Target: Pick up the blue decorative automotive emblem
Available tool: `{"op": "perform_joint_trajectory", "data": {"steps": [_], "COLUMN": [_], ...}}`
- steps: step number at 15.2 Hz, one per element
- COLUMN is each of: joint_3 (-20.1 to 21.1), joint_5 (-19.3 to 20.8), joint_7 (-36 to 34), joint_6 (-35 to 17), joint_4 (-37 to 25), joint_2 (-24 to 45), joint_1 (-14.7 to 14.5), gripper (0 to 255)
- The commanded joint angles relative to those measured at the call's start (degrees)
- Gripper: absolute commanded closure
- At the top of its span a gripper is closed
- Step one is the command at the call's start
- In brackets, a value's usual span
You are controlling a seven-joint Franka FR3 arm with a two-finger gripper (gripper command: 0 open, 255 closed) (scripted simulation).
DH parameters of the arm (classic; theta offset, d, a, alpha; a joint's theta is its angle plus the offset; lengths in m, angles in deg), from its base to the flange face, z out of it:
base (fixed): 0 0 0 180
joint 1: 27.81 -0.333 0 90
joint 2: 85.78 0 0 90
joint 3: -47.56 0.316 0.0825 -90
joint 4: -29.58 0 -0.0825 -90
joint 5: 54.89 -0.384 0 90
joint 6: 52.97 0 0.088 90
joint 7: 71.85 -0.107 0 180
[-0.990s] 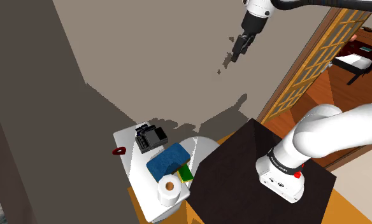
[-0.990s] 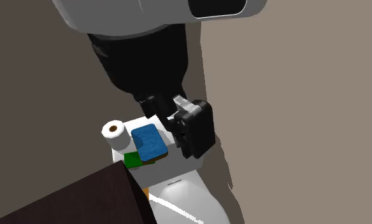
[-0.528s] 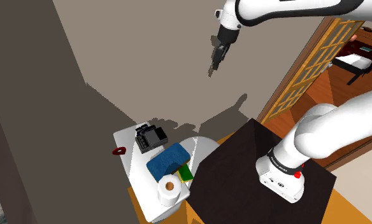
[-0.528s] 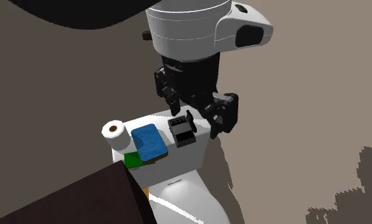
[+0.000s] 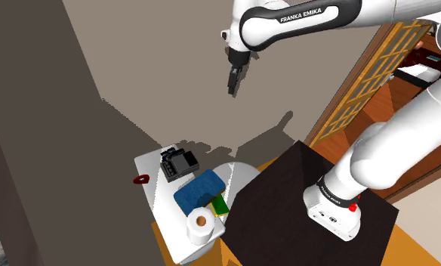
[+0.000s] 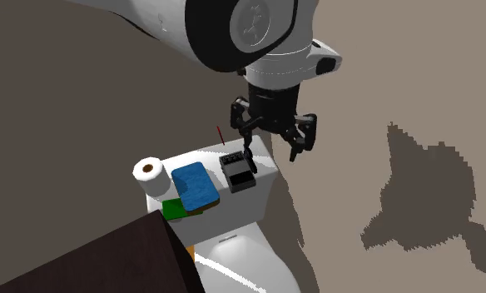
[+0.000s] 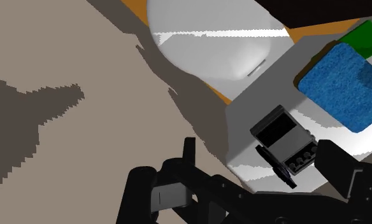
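A blue rounded slab [image 5: 199, 190] with a rough texture lies flat on the white toilet tank lid [image 5: 152, 162], between a black boxy item [image 5: 178, 162] and a toilet paper roll [image 5: 201, 224]. The same blue slab [image 6: 194, 185] [image 7: 344, 83] lies left of the black box [image 6: 237, 171] in the second exterior view. My gripper [image 5: 232, 79] hangs high above the tank, open and holding nothing. In the second exterior view the gripper [image 6: 270, 152] points downward over the tank's far corner. Seen from the wrist, the gripper [image 7: 261, 162] frames the black box [image 7: 283, 137].
A green piece [image 5: 220, 204] lies half under the blue slab. A small dark-red oval [image 5: 140, 179] sits just off the tank's edge by the brown wall. The white toilet bowl [image 7: 210, 44] and my dark stand [image 5: 302, 204] are beside the tank. A wooden lattice door [image 5: 362, 83] stands at the shoulder view's right.
The arm has swung toward the shoulder view's left and a little lower, bringing the hand nearer over the tank. The fingers stay open. Nothing on the tank has moved.
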Motion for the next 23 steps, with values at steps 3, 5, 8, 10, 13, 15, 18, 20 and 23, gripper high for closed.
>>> {"op": "perform_joint_trajectory", "data": {"steps": [3,5,8,10,13,15,18,20,23], "joint_3": [1.25,1.9,2.85,3.45,4.25,4.71,5.29,5.62,6.05], "joint_5": [1.22,2.03,3.44,4.5,6.19,7.36,9.11,10.27,11.94], "joint_7": [2.83,4.03,5.7,6.75,8.29,9.33,10.93,12.05,13.85], "joint_6": [-2.63,-3.7,-4.99,-5.63,-6.3,-6.56,-6.7,-6.62,-6.29], "joint_4": [-3.61,-5.92,-9.63,-12.27,-16.45,-19.38,-24.01,-27.24,-32.34], "joint_2": [7.3,11.25,17.13,21.03,26.84,30.69,36.44,40.27,46.01], "joint_1": [-1.28,-1.96,-3.05,-3.85,-5.19,-6.18,-7.82,-8.99,-10.87], "gripper": [0,0,0,0,0,0,0,0,0]}}
